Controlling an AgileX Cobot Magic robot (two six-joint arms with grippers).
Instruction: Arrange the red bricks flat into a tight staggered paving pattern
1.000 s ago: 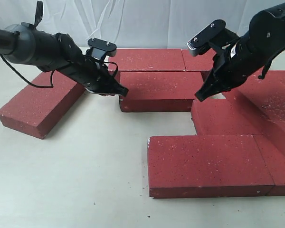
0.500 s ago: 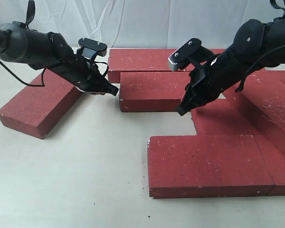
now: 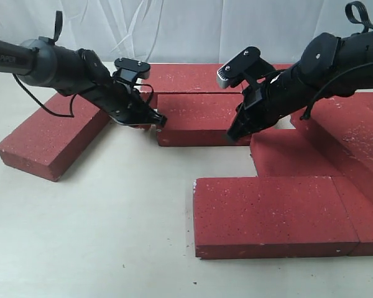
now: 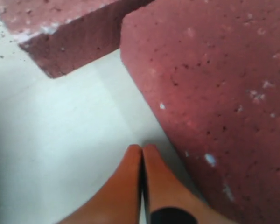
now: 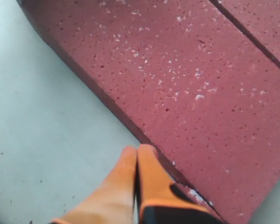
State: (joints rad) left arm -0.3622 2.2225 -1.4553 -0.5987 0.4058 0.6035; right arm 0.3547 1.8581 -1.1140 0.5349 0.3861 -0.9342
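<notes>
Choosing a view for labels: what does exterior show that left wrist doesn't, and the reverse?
Exterior only: the right hand near the right front of the middle brick, the angled loose brick on the left, and the front brick.
Left wrist only: the left hand is shut, its orange tips pressed together on nothing, with bare table beside them.
Both: the left hand at the left end of the middle brick.
</notes>
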